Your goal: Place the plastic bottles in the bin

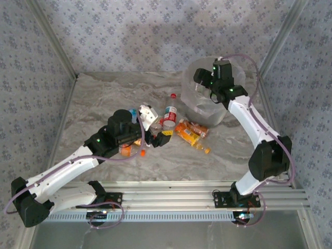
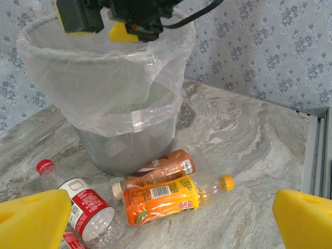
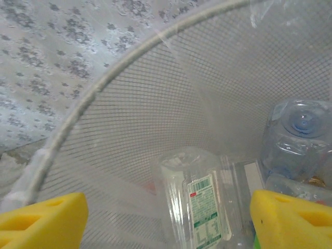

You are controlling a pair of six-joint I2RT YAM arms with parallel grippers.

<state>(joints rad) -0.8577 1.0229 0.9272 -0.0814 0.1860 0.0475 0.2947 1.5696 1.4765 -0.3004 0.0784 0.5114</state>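
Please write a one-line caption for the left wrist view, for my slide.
Open left fingers frame an orange-labelled bottle lying on the marbled table before the lined bin.

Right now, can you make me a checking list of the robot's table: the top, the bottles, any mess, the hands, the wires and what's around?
Surface: marbled grey table; no spills seen.
Job's things: the bin stands upright at the far right with a bag liner. At least two clear bottles lie inside it. More lie on the table in front of it, among them an orange bottle and a red-labelled bottle.
Clutter: nothing seen.
Grippers: left gripper open by the loose bottles; right gripper open over the bin's mouth, holding nothing.
Cables: purplish cables loop along each arm.
Surroundings: flowered walls; metal rails at the near edge.
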